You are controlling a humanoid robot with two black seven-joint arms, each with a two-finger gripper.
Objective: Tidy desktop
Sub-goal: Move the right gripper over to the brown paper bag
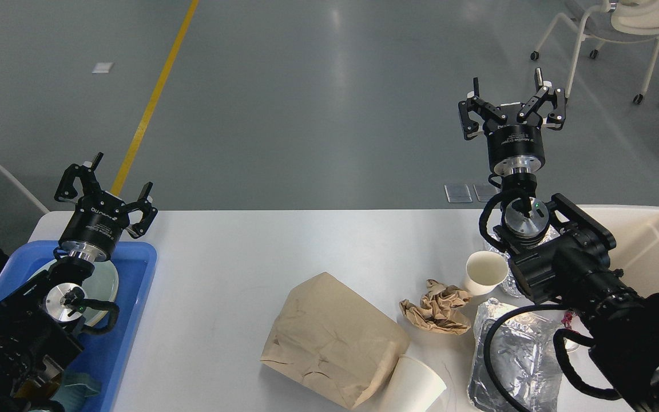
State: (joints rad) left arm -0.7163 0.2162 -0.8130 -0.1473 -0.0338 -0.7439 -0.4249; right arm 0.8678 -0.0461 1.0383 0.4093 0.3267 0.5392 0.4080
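Hovering released above the desktop (238, 252): left end effector (105, 191), right end effector (511, 102), seemingly empty.

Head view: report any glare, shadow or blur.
Head view: pale streaks of overhead light glare on the grey floor; the foil bag glints; the white desktop is evenly lit with only faint shadows; both pincers, left and right, are sharp.
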